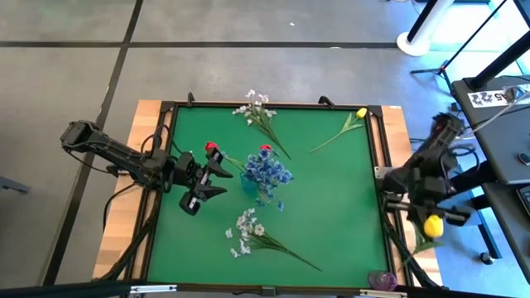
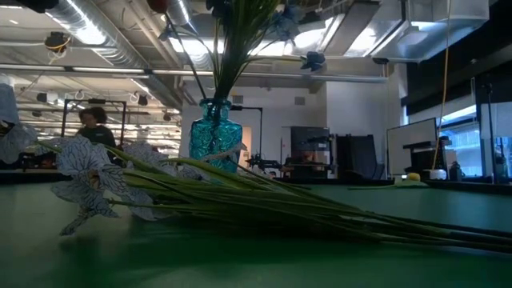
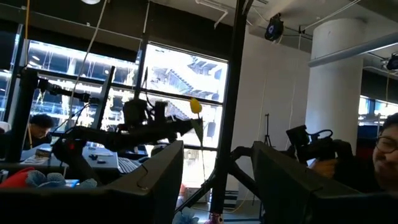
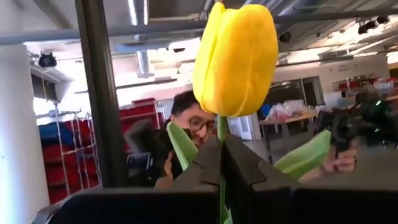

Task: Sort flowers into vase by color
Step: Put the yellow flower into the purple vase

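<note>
A blue glass vase (image 1: 248, 183) stands mid-table and holds a bushy blue spray (image 1: 267, 170); it also shows in the low view (image 2: 214, 138). Two red tulip heads (image 1: 211, 149) (image 1: 266, 150) show close by it. White sprays lie at the far side (image 1: 257, 108) and the near side (image 1: 248, 233), the near one also in the low view (image 2: 88, 178). One yellow tulip (image 1: 359, 113) lies at the far right. My right gripper (image 1: 424, 215) is beyond the table's right edge, shut on another yellow tulip (image 1: 432, 225). My left gripper (image 1: 221, 181) is open and empty just left of the vase. My right gripper pinches the yellow tulip's green stem (image 4: 222, 138) between its two fingers, a little below the bloom (image 4: 236, 56). The fingers lie across the stem. The tulip is lifted clear, beyond the table's right edge, and the bloom and two leaves stand out past the fingertips.
A black frame (image 1: 377, 157) runs round the green mat. A small purple thing (image 1: 382, 281) sits at the near right corner. Bare mat lies between the vase and the right edge. People show in the room beyond the table.
</note>
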